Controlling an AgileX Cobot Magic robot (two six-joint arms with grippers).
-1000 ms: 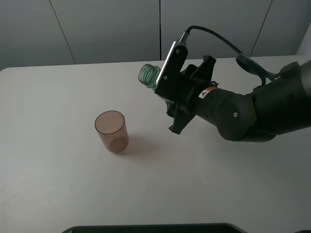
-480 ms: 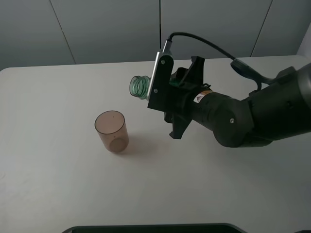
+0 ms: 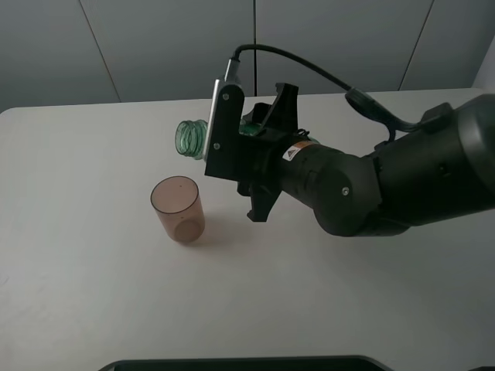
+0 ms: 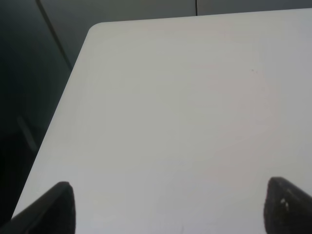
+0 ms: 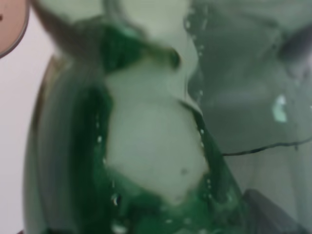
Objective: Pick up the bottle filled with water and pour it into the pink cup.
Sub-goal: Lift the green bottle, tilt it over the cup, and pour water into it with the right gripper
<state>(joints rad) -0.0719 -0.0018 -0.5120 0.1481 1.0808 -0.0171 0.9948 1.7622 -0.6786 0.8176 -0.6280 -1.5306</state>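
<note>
The green-tinted bottle [image 3: 191,139] is held well tilted in the air, its open mouth pointing left, just above and behind the pink cup [image 3: 178,210]. My right gripper [image 3: 252,133] is shut on the bottle's body; its fingers are mostly hidden behind the wrist mount. In the right wrist view the bottle [image 5: 141,146] fills the picture and the pink cup [image 5: 10,24] shows at a corner. The cup stands upright on the white table [image 3: 93,294]. My left gripper [image 4: 168,214] is open and empty over bare table; only its two dark fingertips [image 4: 53,204] show.
The table's left edge and rounded corner [image 4: 90,34] show in the left wrist view, with dark floor beyond. A dark flat object [image 3: 240,363] lies along the table's near edge. The right arm's bulk [image 3: 387,185] covers the table's right part.
My right gripper has carried the bottle left toward the cup, and the bottle's mouth now sits close above the cup. The cup has not moved.
</note>
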